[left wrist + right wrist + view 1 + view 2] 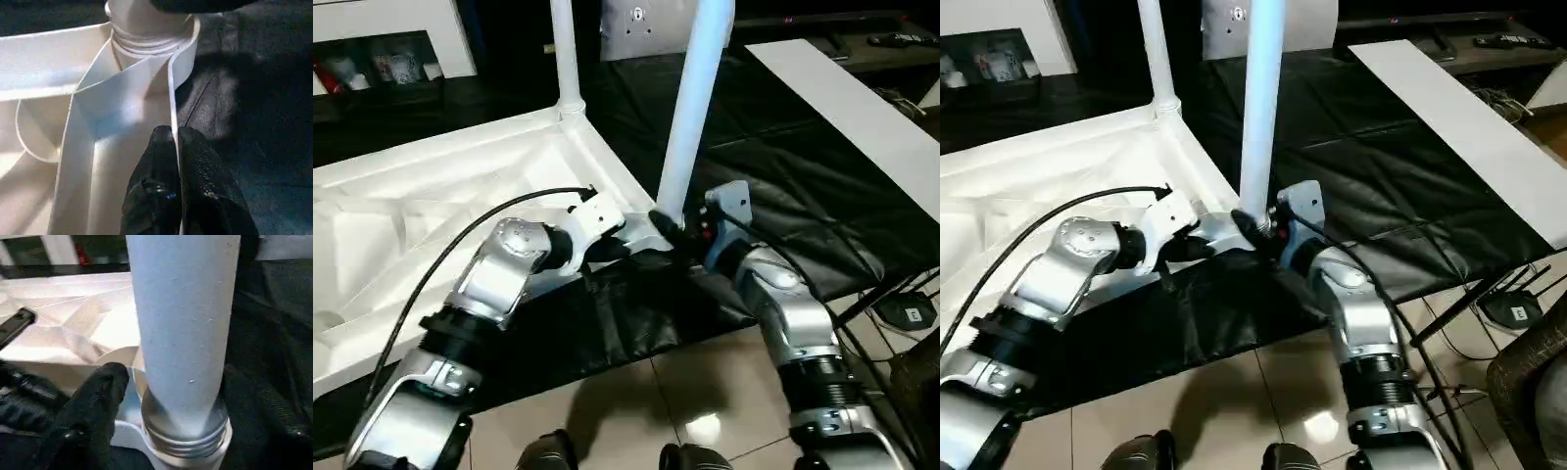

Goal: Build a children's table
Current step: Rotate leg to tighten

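Observation:
The children's table lies upside down on a black mat, its white ribbed top (pixel 431 215) facing up. One white leg (pixel 565 59) stands in the far corner socket. A second leg (pixel 693 117) stands in the near corner socket (pixel 186 440), right in front of me. My left gripper (pixel 175 134) is shut on the top's thin rim (pixel 172 93) just beside that near socket. My right gripper (pixel 671 230) is at the base of the near leg, its jaws open around it. One black finger (pixel 100 396) stands a little off the tube.
A long white board (pixel 862 108) lies slanted at the right over the black mat (pixel 783 176). Cables and a small round device (pixel 906 313) sit on the tiled floor (pixel 705 392) at the right. A shelf unit (pixel 382 59) stands at the back left.

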